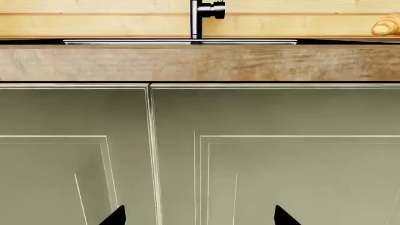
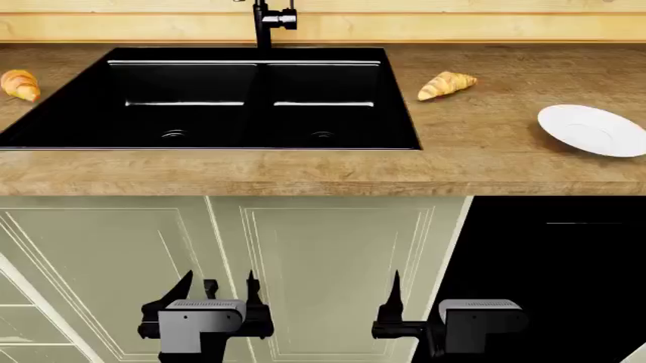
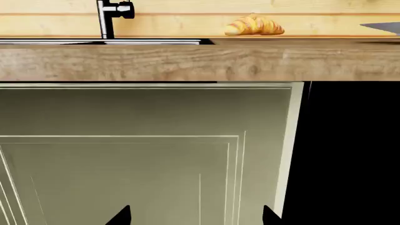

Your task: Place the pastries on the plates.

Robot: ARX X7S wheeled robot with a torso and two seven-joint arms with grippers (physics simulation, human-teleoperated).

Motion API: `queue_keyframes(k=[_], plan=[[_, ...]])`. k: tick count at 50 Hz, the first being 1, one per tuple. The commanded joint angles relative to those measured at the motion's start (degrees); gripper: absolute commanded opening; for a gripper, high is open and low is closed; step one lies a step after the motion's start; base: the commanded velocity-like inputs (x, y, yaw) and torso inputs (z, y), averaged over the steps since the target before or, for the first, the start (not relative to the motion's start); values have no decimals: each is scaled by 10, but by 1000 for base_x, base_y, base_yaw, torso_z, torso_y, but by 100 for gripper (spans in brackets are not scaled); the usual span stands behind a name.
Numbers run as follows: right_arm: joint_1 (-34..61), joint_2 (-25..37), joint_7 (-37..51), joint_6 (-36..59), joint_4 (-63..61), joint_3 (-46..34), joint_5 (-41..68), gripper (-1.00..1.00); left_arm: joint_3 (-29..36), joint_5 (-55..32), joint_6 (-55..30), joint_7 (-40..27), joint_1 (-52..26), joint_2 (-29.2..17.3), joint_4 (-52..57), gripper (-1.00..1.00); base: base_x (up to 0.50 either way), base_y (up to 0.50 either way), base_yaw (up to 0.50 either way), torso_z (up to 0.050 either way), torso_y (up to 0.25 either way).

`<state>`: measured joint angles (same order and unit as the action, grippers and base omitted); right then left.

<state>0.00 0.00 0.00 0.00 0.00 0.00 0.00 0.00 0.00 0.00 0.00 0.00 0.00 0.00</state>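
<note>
Two croissants lie on the wooden counter. One (image 2: 18,83) is at the far left of the sink. The other (image 2: 446,84) is just right of the sink; it also shows in the right wrist view (image 3: 253,26) and at the edge of the left wrist view (image 1: 387,26). The large white plate (image 2: 594,130) sits on the counter at the right, and its edge shows in the right wrist view (image 3: 382,27). The blue-rimmed saucer is out of view. My left gripper (image 2: 218,291) (image 1: 200,216) and right gripper (image 2: 429,295) (image 3: 196,216) are open and empty, low in front of the cabinet doors, well below the counter.
A black double sink (image 2: 253,136) with a dark faucet (image 2: 268,19) fills the counter's middle. Pale green cabinet doors (image 2: 302,265) stand under the counter edge (image 2: 302,178). A dark opening (image 2: 555,265) is at the lower right. A wooden wall runs behind.
</note>
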Motion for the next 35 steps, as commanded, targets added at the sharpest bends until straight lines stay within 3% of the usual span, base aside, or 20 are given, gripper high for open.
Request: queue_keyframes(k=[1, 4, 35], plan=[[-2, 9, 13, -2, -5, -13, 4, 100, 10, -6, 2, -10, 0, -10, -1, 100, 0, 0, 0, 0, 0], [-15, 21, 17, -43, -14, -25, -1, 100, 32, 5, 7, -24, 2, -15, 5, 100, 0, 0, 0, 0, 0], [-9, 43, 62, -15, -12, -51, 15, 100, 63, -16, -1, -69, -4, -45, 4, 100, 0, 0, 0, 0, 0]])
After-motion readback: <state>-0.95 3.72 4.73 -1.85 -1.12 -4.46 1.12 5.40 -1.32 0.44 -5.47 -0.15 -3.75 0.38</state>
